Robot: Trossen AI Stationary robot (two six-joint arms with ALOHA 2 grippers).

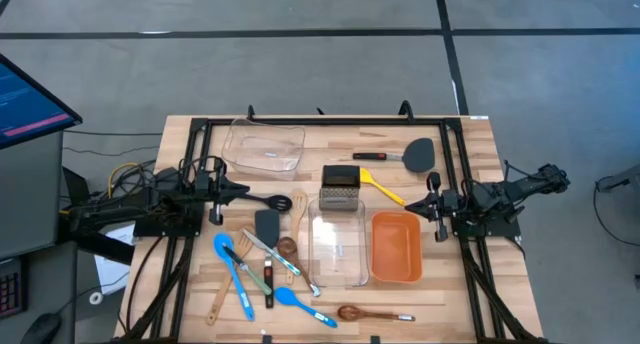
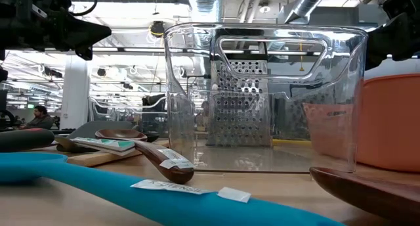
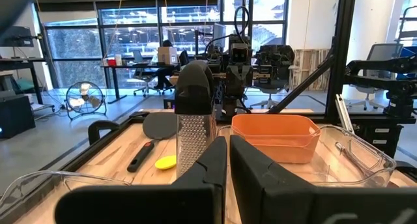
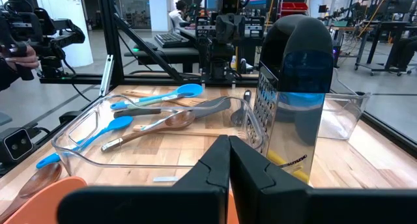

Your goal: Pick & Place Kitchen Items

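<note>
The kitchen items lie on the wooden table. A steel box grater (image 1: 340,191) stands upright at mid-table, beside a yellow spoon (image 1: 385,189). A black turner (image 1: 405,154) lies at the far right. Blue spoons (image 1: 240,279), wooden spoons, a black spatula (image 1: 267,224) and a knife (image 1: 280,256) lie in a loose heap at the near left. A wooden spoon (image 1: 370,312) rests by the near edge. My left gripper (image 1: 243,192) hovers shut at the table's left side. My right gripper (image 1: 431,198) hovers shut at the right side. Both are above the table and hold nothing.
A clear bin (image 1: 337,246) and an orange bin (image 1: 396,246) sit side by side near the middle. Another clear bin (image 1: 262,147) sits at the far left. A black frame (image 1: 330,121) runs around the table. A monitor (image 1: 25,99) stands off the left side.
</note>
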